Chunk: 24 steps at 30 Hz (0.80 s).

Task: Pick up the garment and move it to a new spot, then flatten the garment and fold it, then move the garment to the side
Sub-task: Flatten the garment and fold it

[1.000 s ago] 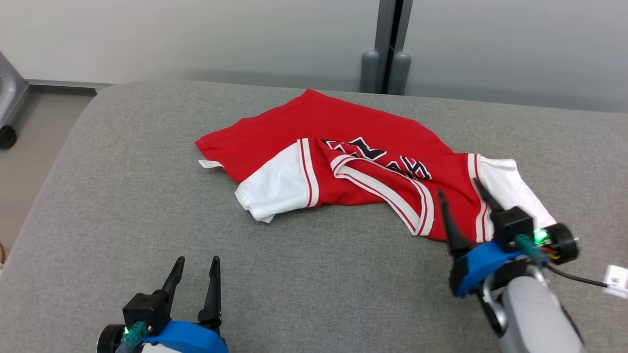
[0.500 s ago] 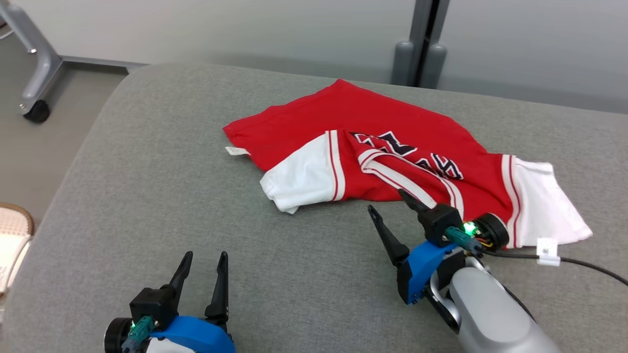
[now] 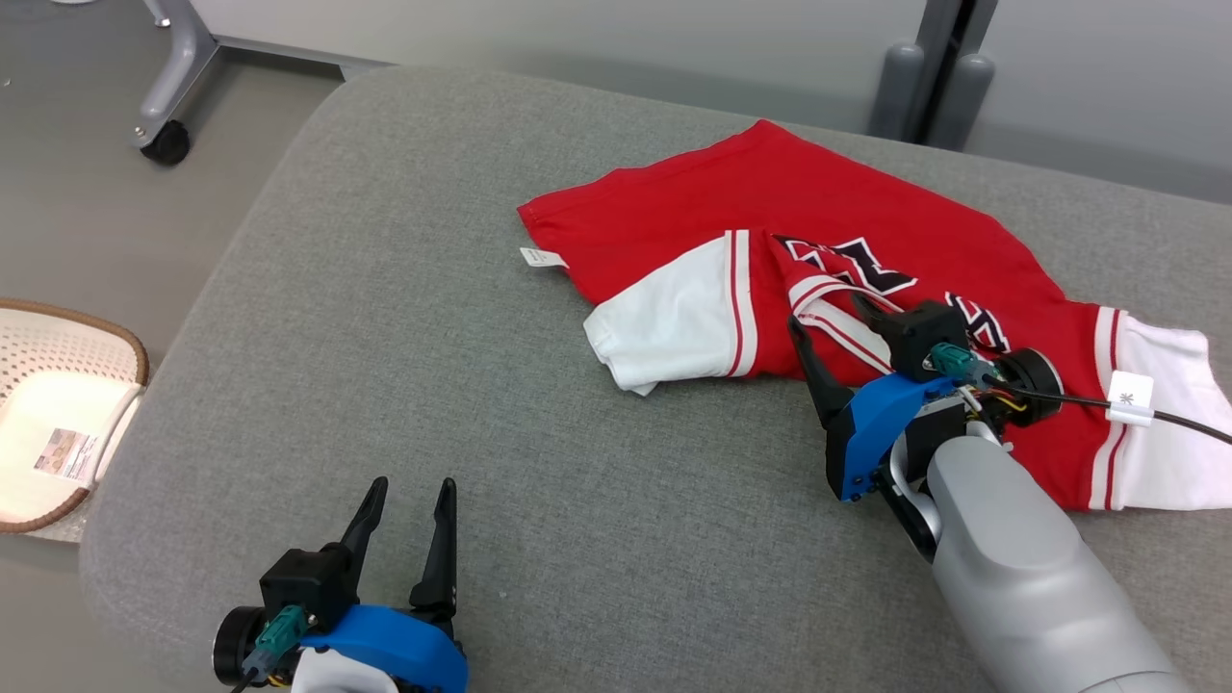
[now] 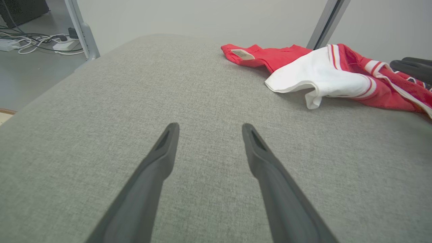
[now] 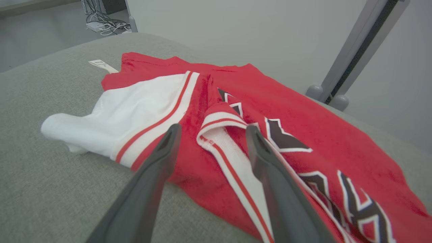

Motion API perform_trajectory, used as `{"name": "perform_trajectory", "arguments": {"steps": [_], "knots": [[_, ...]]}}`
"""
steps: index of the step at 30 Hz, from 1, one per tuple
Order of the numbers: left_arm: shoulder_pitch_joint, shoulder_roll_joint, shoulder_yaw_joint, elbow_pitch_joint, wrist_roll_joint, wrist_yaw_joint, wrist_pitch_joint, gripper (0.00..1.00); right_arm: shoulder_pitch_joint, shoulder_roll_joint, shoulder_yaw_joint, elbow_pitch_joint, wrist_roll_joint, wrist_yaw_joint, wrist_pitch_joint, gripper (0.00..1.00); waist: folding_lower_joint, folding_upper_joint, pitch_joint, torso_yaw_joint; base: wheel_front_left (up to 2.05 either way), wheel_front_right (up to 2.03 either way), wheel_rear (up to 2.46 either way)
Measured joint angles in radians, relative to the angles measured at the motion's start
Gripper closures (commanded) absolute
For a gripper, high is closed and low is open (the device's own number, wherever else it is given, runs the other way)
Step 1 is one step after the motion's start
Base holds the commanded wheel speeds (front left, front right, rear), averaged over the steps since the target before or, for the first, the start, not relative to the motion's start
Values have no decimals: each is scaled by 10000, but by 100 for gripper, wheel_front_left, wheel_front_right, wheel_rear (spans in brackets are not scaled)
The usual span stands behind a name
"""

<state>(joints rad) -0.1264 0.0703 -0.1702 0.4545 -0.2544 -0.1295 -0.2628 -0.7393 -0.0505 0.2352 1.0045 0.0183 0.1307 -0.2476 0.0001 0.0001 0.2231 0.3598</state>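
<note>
item: red and white garment, which lay crumpled on the far right part of the grey padded worktop. your right tool: its fingers stood apart and empty, either side of the striped collar fold at the garment's near edge. your left tool: fingers likewise apart, held nothing, over bare worktop, well apart from the garment.

Bare grey cushion lies open ahead of my left gripper; the crumpled jersey, a black cable trailing over it, fills the far right
</note>
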Motion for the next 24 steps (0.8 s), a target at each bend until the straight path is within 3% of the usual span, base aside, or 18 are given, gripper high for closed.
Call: {"name": "perform_trajectory", "arguments": {"steps": [4,14,15,17,19,21,24], "knots": [[-34,6,-40,17,-35,0,0,0,-110,23,-510,362,238,0,-12,0,0,0,170,235,0,0,0],[-234,48,-211,-6,-201,0,0,0,-406,21,-493,775,986,-2,-105,0,0,0,488,598,0,0,0],[-256,48,-230,-13,-203,0,0,0,-475,21,-510,823,978,-2,-107,4,0,0,517,626,0,0,0],[-314,42,-278,-17,-215,0,0,0,-595,19,-589,895,970,-2,-123,21,0,0,575,692,0,0,0],[-363,33,-293,-12,-251,0,0,0,-647,19,-654,951,949,-2,-128,56,0,1,609,762,0,0,0],[-364,36,-276,8,-263,0,0,0,-673,21,-704,959,934,-2,-136,100,0,0,621,806,0,0,0],[-359,38,-194,33,-263,0,0,0,-670,19,-790,763,869,-2,-138,100,0,0,616,795,0,0,0]]}}
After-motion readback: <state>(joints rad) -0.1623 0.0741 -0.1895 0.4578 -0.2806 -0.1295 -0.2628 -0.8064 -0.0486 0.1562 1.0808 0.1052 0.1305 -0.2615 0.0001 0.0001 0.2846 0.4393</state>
